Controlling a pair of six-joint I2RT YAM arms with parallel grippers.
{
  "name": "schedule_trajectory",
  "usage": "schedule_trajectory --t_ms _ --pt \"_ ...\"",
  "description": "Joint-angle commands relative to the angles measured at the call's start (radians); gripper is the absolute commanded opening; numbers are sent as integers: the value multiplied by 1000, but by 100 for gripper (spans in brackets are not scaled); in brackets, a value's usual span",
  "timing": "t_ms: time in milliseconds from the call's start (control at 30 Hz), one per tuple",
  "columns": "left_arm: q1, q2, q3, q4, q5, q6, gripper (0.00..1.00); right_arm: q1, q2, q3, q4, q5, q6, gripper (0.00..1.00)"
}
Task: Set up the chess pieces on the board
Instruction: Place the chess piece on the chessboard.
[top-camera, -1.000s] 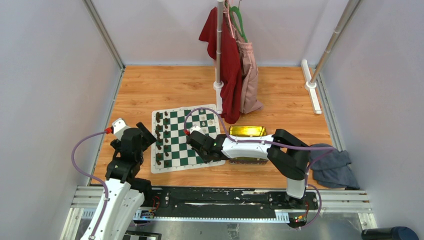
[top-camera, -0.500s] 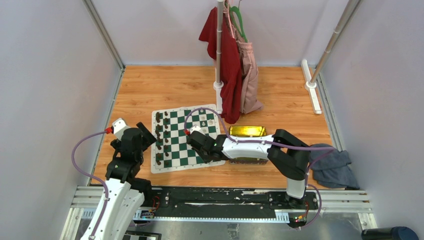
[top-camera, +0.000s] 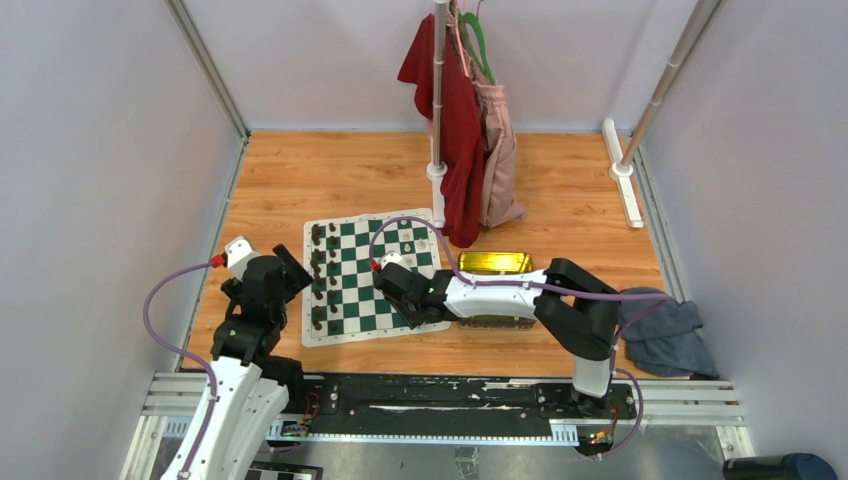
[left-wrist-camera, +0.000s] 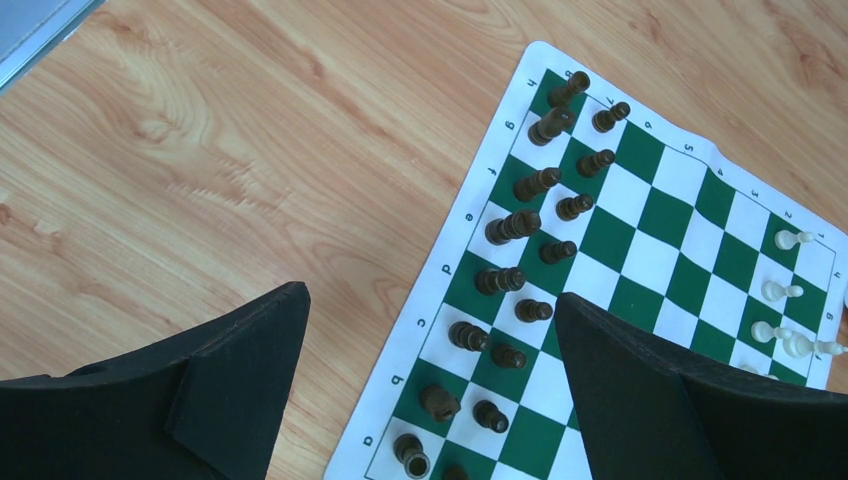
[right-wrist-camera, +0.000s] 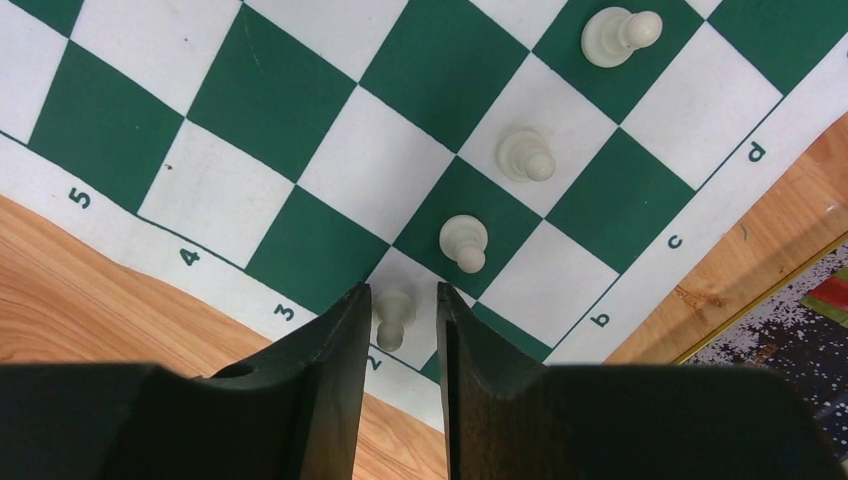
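Starting at the left, the left claw (left-wrist-camera: 430, 300) hangs over the bare wooden table (left-wrist-camera: 200, 150) at about eight o'clock of the thin green-and-white chess mat (left-wrist-camera: 655, 255). Its black fingers are spread wide with nothing between them. The dark brown plastic chessmen (left-wrist-camera: 510, 225) stand in two rows along the mat's nine o'clock edge, so that side looks finished to me.

The step in hand is on the three o'clock side, where the row of cream-white plastic chessmen (left-wrist-camera: 790, 240) is being filled. In the right wrist view the right claw (right-wrist-camera: 400, 292) straddles one small cream-white pawn (right-wrist-camera: 394, 312) at six o'clock of the picture. It stands upright on the white edge square beside the printed 2.

The fingers are only narrowly parted. A strip of mat shows between the pawn and the finger at its three o'clock, but I cannot tell whether the finger at its nine o'clock touches it. I read this as a pawn set down and no longer pinched. Three neighbouring pawns (right-wrist-camera: 525, 155) run on from it towards one o'clock, one per square.

The next move I'd send is a straight lift, because the nearest neighbour stands just beside the fingers and any sideways drift could topple it. After that comes a reach for another piece. The yellow-green rectangular tray (top-camera: 495, 262) lies near the mat's three o'clock edge, but I cannot make out what it holds.
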Motion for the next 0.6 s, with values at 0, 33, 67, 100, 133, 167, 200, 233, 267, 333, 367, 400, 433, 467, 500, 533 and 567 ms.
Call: schedule_trajectory --t_ms 0,33,67,100,133,167,200,233,267,333,367,400,433,467,500,533,567 --pt "-4 2 -5 13 -7 11 100 4 -23 -13 -24 14 -8 35" --pt "-4 2 -5 12 -7 11 100 5 -27 -11 -28 14 -9 35" --pt "-4 2 -5 13 -7 12 100 5 -30 -9 -31 15 -11 35" --pt "-5 1 -5 13 -7 11 100 6 -33 -6 -36 14 -14 35" --pt "-5 2 -5 12 -7 11 100 6 -38 -2 -41 16 -18 35" --pt "-4 2 -5 12 -8 12 100 7 -45 1 -47 19 -22 35" --pt "-5 2 -5 12 -8 12 100 6 -53 4 -53 22 -24 35" --pt "-5 2 -5 11 -10 11 100 7 -61 9 -61 23 -27 35" --pt "-4 2 -5 11 -12 10 100 7 -73 19 -70 25 -31 35" --pt "-4 2 -5 9 -16 10 100 6 -93 35 -91 38 -38 35" --pt "-4 1 -4 9 -17 9 100 6 -103 42 -105 45 -40 35" --pt "-4 1 -3 8 -19 9 100 6 -115 49 -112 53 -42 35" --pt "-4 0 -3 7 -20 9 100 6 -129 55 -125 63 -43 35" --pt "-4 -1 -3 6 -19 8 100 6 -143 60 -135 75 -43 35" --pt "-4 -1 -2 6 -20 7 100 6 -158 65 -145 87 -43 35" --pt "-4 -3 -2 4 -19 7 100 6 -173 67 -156 105 -42 35" --pt "-4 -4 -3 4 -17 7 100 7 -188 68 -167 125 -40 35"
